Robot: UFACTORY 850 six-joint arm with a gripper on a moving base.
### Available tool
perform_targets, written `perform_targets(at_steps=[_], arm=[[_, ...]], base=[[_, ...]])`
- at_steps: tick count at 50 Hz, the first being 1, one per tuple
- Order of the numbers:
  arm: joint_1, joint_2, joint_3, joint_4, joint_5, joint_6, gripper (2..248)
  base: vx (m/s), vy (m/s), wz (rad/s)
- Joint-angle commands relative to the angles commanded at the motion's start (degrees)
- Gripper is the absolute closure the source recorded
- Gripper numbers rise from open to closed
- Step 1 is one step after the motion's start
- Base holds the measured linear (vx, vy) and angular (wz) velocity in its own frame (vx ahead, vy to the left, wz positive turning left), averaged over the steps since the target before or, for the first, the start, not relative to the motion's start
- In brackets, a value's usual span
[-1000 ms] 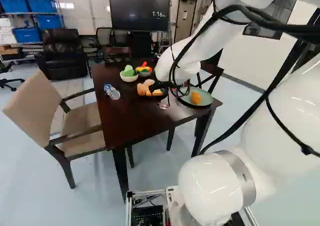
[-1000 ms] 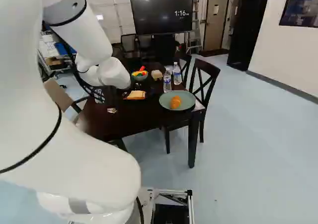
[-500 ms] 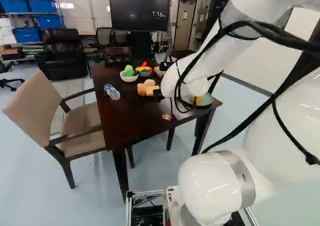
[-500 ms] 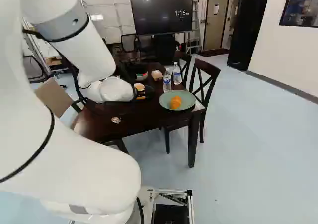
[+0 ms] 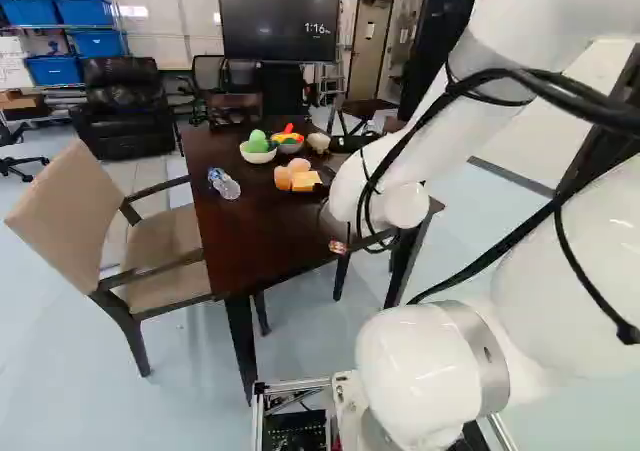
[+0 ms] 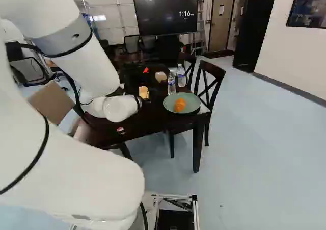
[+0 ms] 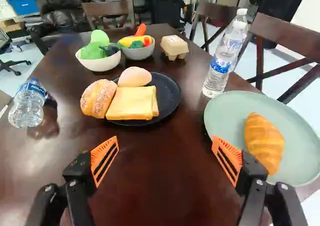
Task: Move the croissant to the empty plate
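Wrist (image 5: 405,206) has shifted lower in both base views, fingers (image 7: 104,156) apart.

Bright room, fairly even light. White glints on the arm's lowest joint (image 5: 415,376), soft sheen on the dark tabletop (image 7: 160,186), bright patch on the back wall (image 5: 160,29).

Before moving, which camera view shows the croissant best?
The wrist view: the croissant is large, nearly unobstructed. The right base view shows it small, on the plate; in the left base view, the arm hides it.
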Motion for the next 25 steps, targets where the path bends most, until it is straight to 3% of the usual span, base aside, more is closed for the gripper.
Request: perform_targets(at_steps=[25], arm=[[-1.3, 1.4, 4.7, 0.3, 8.0, 0.0, 3]], base=[[0.000, 0.000, 0.000]])
